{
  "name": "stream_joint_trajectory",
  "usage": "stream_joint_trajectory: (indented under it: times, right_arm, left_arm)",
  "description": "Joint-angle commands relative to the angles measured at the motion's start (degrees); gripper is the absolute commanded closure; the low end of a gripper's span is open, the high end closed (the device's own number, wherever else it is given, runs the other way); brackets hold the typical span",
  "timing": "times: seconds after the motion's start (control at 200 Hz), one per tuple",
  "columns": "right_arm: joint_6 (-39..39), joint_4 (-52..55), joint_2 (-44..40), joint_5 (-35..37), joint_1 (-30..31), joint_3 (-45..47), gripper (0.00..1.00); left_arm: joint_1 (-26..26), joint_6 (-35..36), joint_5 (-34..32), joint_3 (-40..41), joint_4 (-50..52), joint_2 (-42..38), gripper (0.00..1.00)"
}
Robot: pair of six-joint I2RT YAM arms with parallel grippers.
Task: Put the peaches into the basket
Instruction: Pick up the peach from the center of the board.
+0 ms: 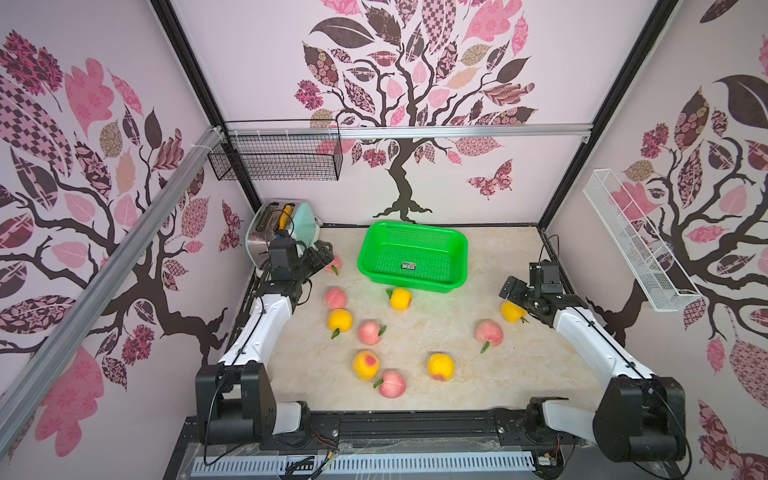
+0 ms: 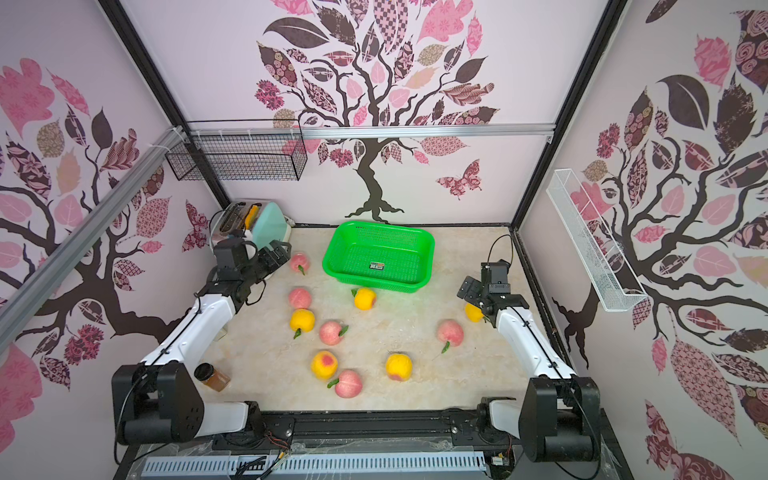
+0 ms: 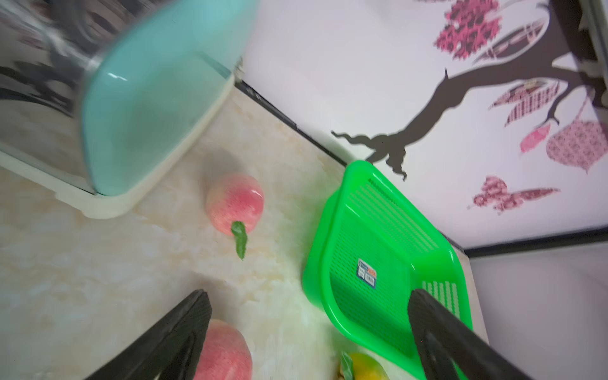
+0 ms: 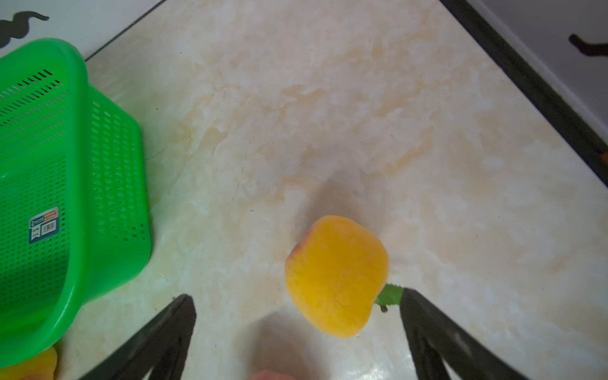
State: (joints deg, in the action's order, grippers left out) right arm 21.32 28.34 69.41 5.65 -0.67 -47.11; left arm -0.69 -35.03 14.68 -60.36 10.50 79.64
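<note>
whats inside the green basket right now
Only a small label lies on the floor of the green basket, nothing else. Its near wall's inner face is hidden by the rim.

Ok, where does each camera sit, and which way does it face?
Top views: high in front, facing down toward the back wall; basket, peaches, left arm, right arm show.
Left wrist: on the left arm, facing the toaster and a pink peach past the open left fingers.
Right wrist: on the right arm, facing down at a yellow peach past the open right fingers.
Shared: every view holds the basket.
</note>
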Motion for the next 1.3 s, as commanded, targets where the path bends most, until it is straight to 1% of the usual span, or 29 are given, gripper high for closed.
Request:
stream_joint_trajectory:
  times: [0.0,0.08,0.14,0.255,0.31,0.36,0.565,0.695,0.835,1.02,1.125,1.185,1.295]
  right_arm:
    - [3.6,5.8,-2.9,-1.2,-2.0,0.7,0.01]
    - [3.6,7.6,-2.2,-1.9,-3.0,0.3,0.00]
    - [3.2,8.3,-1.5,-1.1,-3.1,-0.2,0.00]
    - [3.4,8.7,0.7,-1.9,-3.2,-0.8,0.00]
    - [3.6,8.8,2.1,-2.8,-3.1,-1.3,0.01]
    - [3.6,8.3,3.3,-3.5,-3.2,-1.5,0.00]
    - [4.5,6.6,8.5,-4.7,-3.2,-3.6,0.00]
    - [4.8,5.8,11.5,-4.1,-3.2,-4.3,0.00]
    - [4.5,4.4,15.7,-3.6,-3.2,-4.8,0.00]
    - [3.4,4.9,20.3,-3.9,-3.3,-6.1,0.00]
    - [3.1,5.1,19.9,-3.7,-3.1,-6.2,0.05]
    - [2.3,4.5,19.3,-2.4,-3.3,-5.7,0.08]
    - [0.7,6.6,19.0,-1.0,-3.2,-7.2,0.14]
  left_arm:
    - [1.2,4.6,10.4,-5.5,16.9,3.9,0.02]
    - [1.7,9.3,12.8,-9.3,23.5,6.4,0.02]
    - [2.3,12.8,13.4,-11.2,27.2,7.8,0.02]
    - [2.5,18.2,12.5,-14.0,33.7,9.3,0.02]
    - [2.5,19.6,10.8,-14.4,34.7,9.9,0.02]
    - [2.4,20.4,10.6,-14.5,35.0,10.7,0.02]
    - [2.4,19.2,13.6,-15.0,34.3,13.9,0.02]
    - [2.1,19.0,14.7,-14.1,33.2,13.4,0.02]
    - [1.5,20.3,12.1,-13.9,33.9,12.3,0.02]
    - [1.3,20.7,12.0,-14.1,34.4,12.3,0.02]
    - [1.4,19.8,12.6,-13.2,32.5,11.0,0.02]
    - [1.4,19.6,12.9,-13.1,32.2,10.4,0.02]
    - [1.4,19.4,11.8,-12.9,32.1,10.4,0.02]
